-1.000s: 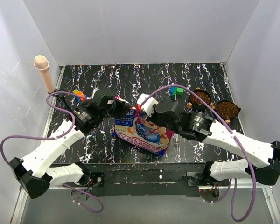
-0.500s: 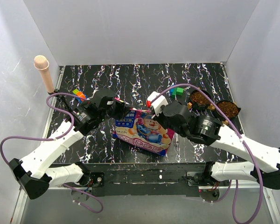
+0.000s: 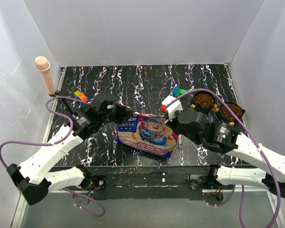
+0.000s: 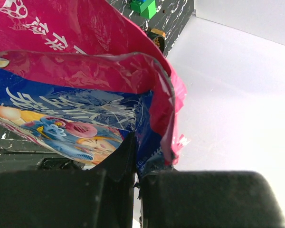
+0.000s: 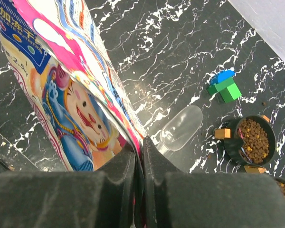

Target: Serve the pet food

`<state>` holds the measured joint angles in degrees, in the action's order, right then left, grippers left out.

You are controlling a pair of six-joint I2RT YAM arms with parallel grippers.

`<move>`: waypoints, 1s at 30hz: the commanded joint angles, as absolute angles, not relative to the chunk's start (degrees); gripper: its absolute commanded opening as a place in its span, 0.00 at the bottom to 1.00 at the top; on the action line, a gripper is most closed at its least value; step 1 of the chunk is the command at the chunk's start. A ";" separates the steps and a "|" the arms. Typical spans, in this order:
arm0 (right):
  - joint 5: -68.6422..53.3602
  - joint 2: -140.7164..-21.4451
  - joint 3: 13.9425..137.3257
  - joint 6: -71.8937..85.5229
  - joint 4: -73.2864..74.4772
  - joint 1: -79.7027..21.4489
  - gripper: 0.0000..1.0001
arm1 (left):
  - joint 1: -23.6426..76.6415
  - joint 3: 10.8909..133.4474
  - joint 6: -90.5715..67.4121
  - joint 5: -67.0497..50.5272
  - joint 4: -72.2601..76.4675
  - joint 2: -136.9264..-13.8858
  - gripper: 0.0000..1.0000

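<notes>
Mid-serve: my left gripper (image 4: 135, 148) and right gripper (image 5: 138, 148) each pinch top edge of pet food bag (image 3: 147, 134), centre. Far right, black bowls (image 5: 232, 147) already hold kibble (image 5: 252, 137). Clear scoop (image 5: 181, 127) lies beside bag. Serving looks nearly done; bag not yet let go.

Item: pet food bag (image 3: 146, 134), a large glossy pouch
Markings: magenta-pink film with a blue panel, a cartoon animal and white Chinese text
Position: middle of the table (image 3: 133, 78), lower end close to its front edge
Pose: printed face turned upward and tilted, upper edge raised and drawn taut between its two top corners
Condition: film creased and folded along the upper edge; contents not visible
Kibble: small brown pellets (image 3: 204, 99) filling two round black bowls (image 3: 194, 101) at the table's right side, apart from the bag
</notes>
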<state>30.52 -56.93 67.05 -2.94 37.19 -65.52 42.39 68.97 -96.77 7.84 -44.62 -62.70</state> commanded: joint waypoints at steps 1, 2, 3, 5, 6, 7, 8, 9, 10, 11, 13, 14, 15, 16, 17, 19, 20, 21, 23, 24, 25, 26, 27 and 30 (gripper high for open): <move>47.90 -52.30 66.36 -3.96 51.06 -62.67 0.10 | 40.25 69.08 -97.47 14.85 -48.34 -56.78 0.00; 47.90 -52.03 66.10 -3.96 51.33 -62.75 0.06 | 40.25 69.17 -97.47 14.85 -48.34 -56.69 0.00; 47.73 -51.94 66.01 -3.96 51.59 -62.75 0.01 | 40.17 69.17 -97.47 14.85 -48.34 -56.69 0.00; 46.76 -51.42 66.36 -3.08 52.47 -62.75 0.01 | 40.17 69.17 -97.47 14.77 -48.51 -56.78 0.00; 46.32 -50.89 66.36 -2.90 51.60 -62.67 0.01 | 40.17 69.26 -97.38 14.77 -48.52 -56.69 0.00; 46.23 -50.63 66.44 -2.99 51.42 -62.67 0.01 | 40.25 69.34 -97.47 14.68 -48.69 -56.78 0.00; 46.49 -50.63 66.62 -2.99 51.59 -62.75 0.01 | 40.17 69.35 -97.56 14.59 -48.69 -56.69 0.00; 46.41 -50.45 66.88 -2.81 51.77 -62.67 0.01 | 40.25 69.35 -97.47 14.50 -48.69 -56.60 0.00; 45.71 -50.45 67.06 -2.64 51.85 -62.67 0.01 | 40.25 69.26 -97.47 14.41 -48.78 -56.69 0.00; 44.05 -50.19 67.15 -2.64 51.68 -62.67 0.01 | 40.17 69.43 -97.56 14.15 -48.95 -56.69 0.00; 39.75 -49.31 66.45 -4.12 50.02 -62.67 0.26 | 40.25 69.43 -98.00 13.36 -49.74 -56.69 0.03; 37.73 -48.96 65.92 -4.65 49.23 -62.67 0.31 | 40.25 69.52 -98.43 12.66 -50.27 -56.69 0.11; 35.88 -48.61 65.48 -5.35 47.91 -62.67 0.32 | 40.25 69.61 -99.05 11.96 -50.71 -56.78 0.20; 34.82 -48.26 65.22 -5.54 46.94 -62.67 0.33 | 40.17 69.52 -99.49 11.00 -50.45 -56.69 0.29; 34.11 -48.16 65.13 -5.71 46.15 -62.67 0.34 | 40.25 69.52 -99.93 9.59 -50.10 -56.86 0.37; 32.96 -48.69 65.48 -6.06 44.57 -62.67 0.37 | 40.25 70.22 -100.19 6.61 -50.01 -57.74 0.50; 32.70 -49.21 65.74 -6.33 43.86 -62.67 0.38 | 40.25 70.83 -100.02 5.29 -50.10 -58.53 0.54; 32.43 -49.65 66.18 -6.59 43.34 -62.67 0.39 | 40.34 71.62 -99.58 4.06 -50.10 -59.49 0.56; 31.29 -50.88 67.06 -7.55 42.46 -62.67 0.42 | 40.78 73.21 -98.53 3.17 -50.27 -61.08 0.59; 30.77 -51.50 67.58 -7.82 42.10 -62.67 0.43 | 41.13 73.73 -98.44 3.16 -50.19 -61.61 0.60; 30.07 -52.03 67.85 -8.17 41.75 -62.75 0.45 | 41.74 74.26 -98.61 3.25 -50.27 -62.13 0.61; 29.28 -52.55 68.11 -8.52 41.31 -62.67 0.48 | 42.27 74.53 -99.05 3.43 -50.01 -62.49 0.63; 28.66 -53.08 68.38 -8.87 40.87 -62.75 0.52 | 42.97 74.62 -99.31 3.51 -49.66 -62.93 0.63; 27.51 -54.92 69.26 -9.66 39.12 -62.93 0.56 | 45.25 74.53 -100.54 3.08 -47.82 -64.33 0.64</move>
<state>29.30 -53.45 65.95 -7.51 43.29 -63.00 42.72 72.53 -99.24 4.62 -49.15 -63.35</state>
